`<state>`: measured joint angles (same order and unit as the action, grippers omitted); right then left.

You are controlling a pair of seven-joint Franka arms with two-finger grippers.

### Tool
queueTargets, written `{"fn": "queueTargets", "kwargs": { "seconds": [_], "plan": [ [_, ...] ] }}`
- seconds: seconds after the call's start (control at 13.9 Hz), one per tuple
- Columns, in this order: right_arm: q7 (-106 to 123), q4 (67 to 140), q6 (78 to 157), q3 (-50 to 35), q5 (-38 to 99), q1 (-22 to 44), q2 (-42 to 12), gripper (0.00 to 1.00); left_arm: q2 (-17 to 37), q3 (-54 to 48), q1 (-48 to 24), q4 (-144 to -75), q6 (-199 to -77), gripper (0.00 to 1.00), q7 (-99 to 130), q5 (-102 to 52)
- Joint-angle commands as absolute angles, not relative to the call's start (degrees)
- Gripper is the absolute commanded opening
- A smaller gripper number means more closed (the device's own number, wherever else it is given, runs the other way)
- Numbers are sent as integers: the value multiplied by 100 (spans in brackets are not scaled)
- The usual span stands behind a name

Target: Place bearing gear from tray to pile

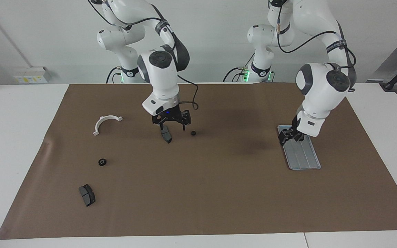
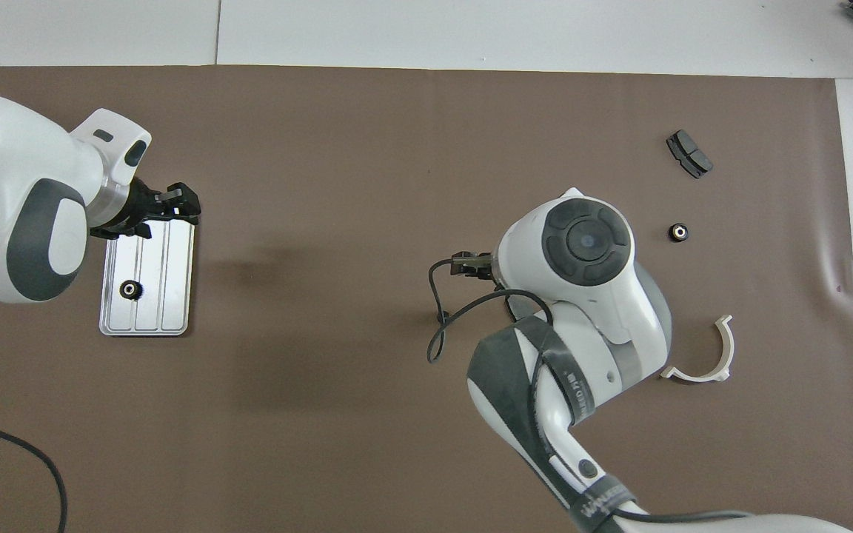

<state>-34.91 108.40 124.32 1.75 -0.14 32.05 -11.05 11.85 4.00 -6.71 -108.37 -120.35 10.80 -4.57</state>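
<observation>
The left gripper [image 1: 289, 137] hangs over the tray [image 1: 303, 158], which lies toward the left arm's end of the brown mat [image 1: 219, 193]. Its fingers stand apart with nothing between them, a posture that suits coming down on a part rather than carrying one. The overhead view shows the reason: one gear [image 2: 129, 289] sits in the tray, in its outer lane, on the half nearer the robots. In the facing view the left arm's wrist covers that gear. The gripper is raised, so the two views disagree on which end of the tray it is over, and it does not appear to touch the gear. The likely step in hand is the reach for this last tray gear.

The right gripper [image 1: 171, 126] is spread wide and empty, high over a dark brake pad [image 1: 166, 135] near the middle of the mat. A small black gear [image 1: 193, 133] lies on the mat just beside that pad, on its tray side, apart from either gripper. The right arm appears to be moving over that spot.

The rest of the pile is loosely scattered toward the right arm's end: a white half-ring bracket [image 1: 106, 123], another gear [image 1: 102, 162] farther from the robots, and a second brake pad [image 1: 87, 195] farther still. Gears already lie among these parts, so the job seems well along.
</observation>
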Motion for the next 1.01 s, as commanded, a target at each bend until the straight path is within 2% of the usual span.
{"fn": "queueTargets", "kwargs": {
  "seconds": [0.0,0.22,0.43,0.65,0.79,0.94],
  "plan": [
    [-3857,10942,12743,202,114,3584,-1317,100,581,316,-204,-12187,-13039,75,126,-439],
    [-3885,11258,13331,193,106,3665,-1458,100,527,325,61,-12576,-13271,75,-97,-439],
    [-3902,11250,13788,193,105,3770,-1880,100,457,325,114,-12788,-13289,74,-97,-439],
    [-3911,11276,13834,193,88,3832,-2039,100,466,325,88,-12858,-13307,70,-105,-439],
    [-3902,11364,13773,193,88,3841,-2022,88,466,325,88,-13024,-13551,68,-105,-439],
    [-3902,11391,13589,193,79,3841,-1987,85,466,334,97,-13069,-13614,68,-105,-439]
  ]
}}
